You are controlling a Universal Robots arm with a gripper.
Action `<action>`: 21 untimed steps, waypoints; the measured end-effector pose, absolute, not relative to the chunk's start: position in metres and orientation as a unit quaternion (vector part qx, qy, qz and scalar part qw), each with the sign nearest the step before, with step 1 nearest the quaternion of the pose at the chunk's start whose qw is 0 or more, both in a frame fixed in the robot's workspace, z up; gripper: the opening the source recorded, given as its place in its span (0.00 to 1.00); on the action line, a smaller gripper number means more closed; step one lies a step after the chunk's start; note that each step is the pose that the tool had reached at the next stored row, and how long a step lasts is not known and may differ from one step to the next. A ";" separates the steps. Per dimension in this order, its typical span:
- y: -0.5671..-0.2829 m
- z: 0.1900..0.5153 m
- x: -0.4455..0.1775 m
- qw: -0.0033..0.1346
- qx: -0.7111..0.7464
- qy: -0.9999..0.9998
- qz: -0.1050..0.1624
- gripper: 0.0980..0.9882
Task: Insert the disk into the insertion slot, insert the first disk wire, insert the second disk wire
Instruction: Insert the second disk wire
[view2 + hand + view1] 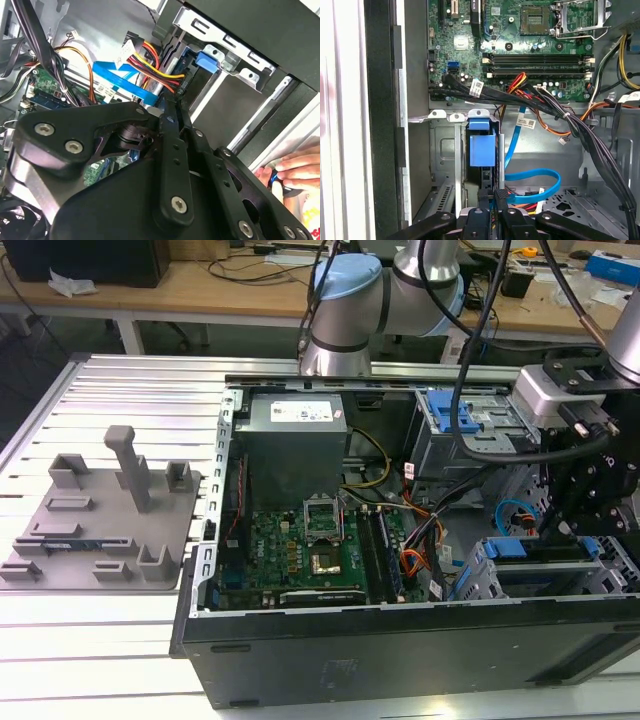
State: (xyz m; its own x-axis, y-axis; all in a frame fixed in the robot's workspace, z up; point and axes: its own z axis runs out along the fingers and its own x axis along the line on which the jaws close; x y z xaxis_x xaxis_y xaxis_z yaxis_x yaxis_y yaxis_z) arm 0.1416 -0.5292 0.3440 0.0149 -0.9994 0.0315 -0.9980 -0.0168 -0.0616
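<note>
The disk sits inside the insertion slot (445, 150), a grey metal cage; its blue carrier end (482, 147) faces outward and also shows in the exterior view (510, 546). My gripper (491, 207) hangs right over the disk's connector edge, fingers drawn together on the end of a blue flat disk wire (535, 175). In the second wrist view the fingertips (170, 106) meet where that blue wire (117, 75) ends. Beside them a black connector (184, 82) with red, yellow and black wires sits against the disk. In the exterior view the gripper (548, 530) dips into the case's right side.
The open case holds a green motherboard (310, 550), a grey power supply (295, 430) and an upper bay with a blue latch (455, 415). Black cable bundles (580, 130) cross near the cage. A person's hand (295, 167) rests outside the case. A grey fixture plate (100, 520) lies on the exterior view's left.
</note>
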 end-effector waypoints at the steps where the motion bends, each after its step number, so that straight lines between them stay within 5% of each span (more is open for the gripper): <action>1: -0.529 0.344 0.142 0.011 -0.712 0.701 -0.033 0.07; 7: -0.529 0.339 0.141 0.011 -0.713 0.701 -0.033 0.07; 12: -0.529 0.341 0.139 0.011 -0.713 0.701 -0.033 0.36; 17: -0.526 0.365 0.139 0.010 -0.713 0.701 -0.034 0.34; 21: -0.525 0.376 0.138 0.009 -0.713 0.700 -0.037 0.13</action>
